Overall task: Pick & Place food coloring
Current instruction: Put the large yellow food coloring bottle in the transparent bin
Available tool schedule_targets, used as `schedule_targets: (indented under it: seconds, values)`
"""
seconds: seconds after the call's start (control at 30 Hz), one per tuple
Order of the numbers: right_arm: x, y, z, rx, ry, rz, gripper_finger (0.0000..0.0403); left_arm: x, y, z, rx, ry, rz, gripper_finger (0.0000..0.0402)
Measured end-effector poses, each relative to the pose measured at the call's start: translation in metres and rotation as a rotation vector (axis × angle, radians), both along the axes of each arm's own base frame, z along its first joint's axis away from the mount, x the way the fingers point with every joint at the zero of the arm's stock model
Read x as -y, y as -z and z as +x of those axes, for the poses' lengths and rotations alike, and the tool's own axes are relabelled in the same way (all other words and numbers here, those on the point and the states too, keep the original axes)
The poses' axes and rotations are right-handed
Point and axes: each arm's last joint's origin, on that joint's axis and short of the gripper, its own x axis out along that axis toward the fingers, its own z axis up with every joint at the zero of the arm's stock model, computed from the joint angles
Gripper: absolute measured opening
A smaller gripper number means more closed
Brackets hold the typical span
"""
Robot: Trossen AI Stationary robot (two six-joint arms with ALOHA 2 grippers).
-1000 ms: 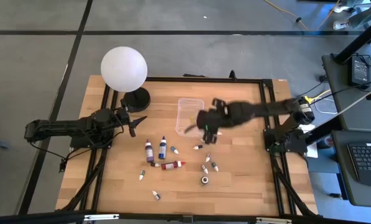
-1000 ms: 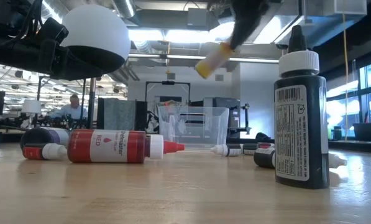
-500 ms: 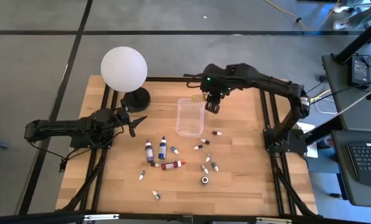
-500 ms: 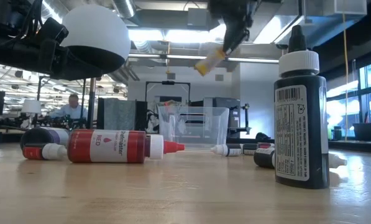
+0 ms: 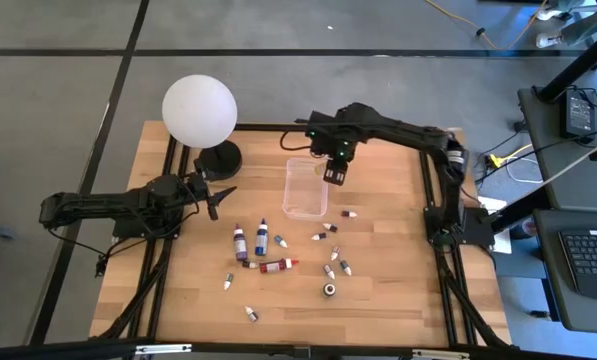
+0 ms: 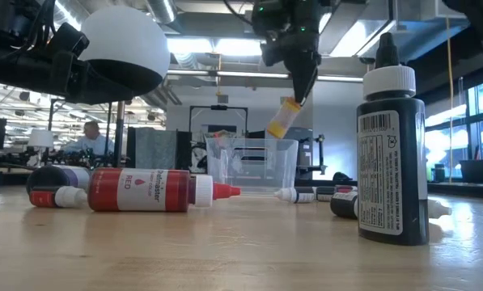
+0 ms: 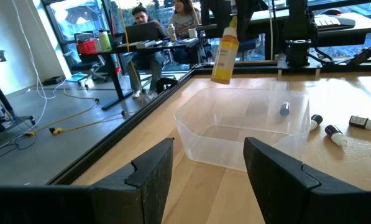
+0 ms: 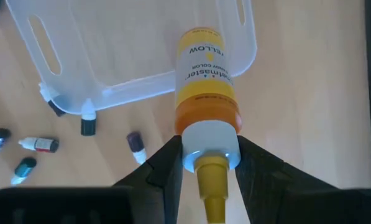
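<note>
Yellow bottle [image 8: 201, 74], 1, gripped at its cap by right hand [image 8: 205, 163] above 1 clear box [image 5: 306, 187]; left hand [image 7: 207, 163] part open, idle.

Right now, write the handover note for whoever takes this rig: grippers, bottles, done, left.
Right gripper: shut on the yellow bottle by its white cap, hanging it body-down above the clear box, at the box's right edge in the high view.
Left gripper: open, idle at the table's left, beside the globe lamp.
Bottles: the rest lie or stand on the wood, among them the red bottle on its side and the dark bottle upright.
Done: yellow bottle picked up.
Left: release it into the box, which looks empty, then probably box the others.
</note>
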Motion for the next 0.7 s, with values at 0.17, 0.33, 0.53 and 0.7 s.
schedule_targets:
  seconds: [0.17,0.33,0.53,0.7]
  values:
    - [0.005,-0.007,0.015,-0.017,0.000,0.008,0.0131,0.000,0.000,0.000,0.000,0.000,0.000,0.0194]
    - [0.009,-0.009,0.033,0.043,-0.009,0.067,0.0131,0.000,0.000,0.000,0.000,0.000,0.000,0.0194]
    - [0.012,0.005,0.047,0.035,-0.011,0.096,0.0131,0.000,0.000,0.000,0.000,0.000,0.000,0.0194]
    - [0.014,0.017,0.052,0.016,-0.014,0.124,0.0131,0.000,0.000,0.000,0.000,0.000,0.000,0.0194]
